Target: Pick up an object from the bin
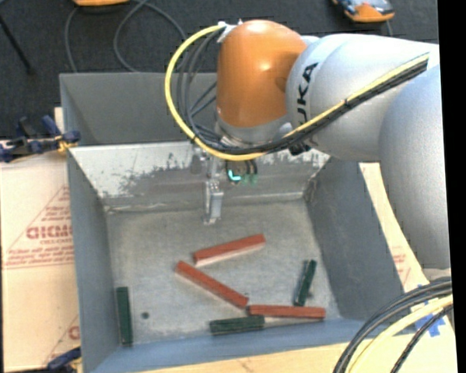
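Hand [212, 205] near back wall [139, 185] — its top hidden beneath orange cover [258, 71].

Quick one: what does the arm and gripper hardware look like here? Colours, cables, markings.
The arm has thick, rounded silver-grey links, one with black KUKA lettering. A glossy orange dome cover sits at the wrist. A yellow cable loops round the wrist beside black ones. There is a small green light below the wrist. The gripper is slim grey metal.
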Motion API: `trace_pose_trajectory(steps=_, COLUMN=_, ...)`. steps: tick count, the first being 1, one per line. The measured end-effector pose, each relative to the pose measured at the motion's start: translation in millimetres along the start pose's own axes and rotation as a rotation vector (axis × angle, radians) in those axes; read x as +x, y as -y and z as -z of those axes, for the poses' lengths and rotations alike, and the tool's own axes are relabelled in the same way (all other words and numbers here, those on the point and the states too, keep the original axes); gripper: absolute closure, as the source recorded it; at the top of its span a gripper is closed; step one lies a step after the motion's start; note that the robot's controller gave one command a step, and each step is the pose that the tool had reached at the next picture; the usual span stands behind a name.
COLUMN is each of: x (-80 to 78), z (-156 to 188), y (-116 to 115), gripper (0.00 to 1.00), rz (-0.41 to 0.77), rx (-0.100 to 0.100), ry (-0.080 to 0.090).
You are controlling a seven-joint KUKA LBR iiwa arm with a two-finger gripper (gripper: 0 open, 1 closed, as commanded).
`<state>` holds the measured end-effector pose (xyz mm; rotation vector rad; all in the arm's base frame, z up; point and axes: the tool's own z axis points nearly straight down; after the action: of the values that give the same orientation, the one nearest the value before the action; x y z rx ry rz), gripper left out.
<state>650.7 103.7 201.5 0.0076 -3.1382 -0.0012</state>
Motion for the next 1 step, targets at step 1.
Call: trace_pose_trajectory(steps=1, x=34.0, z=-134.9, y=61.9, gripper=0.0, rz=0.161, rx=0.003, ry=0.0)
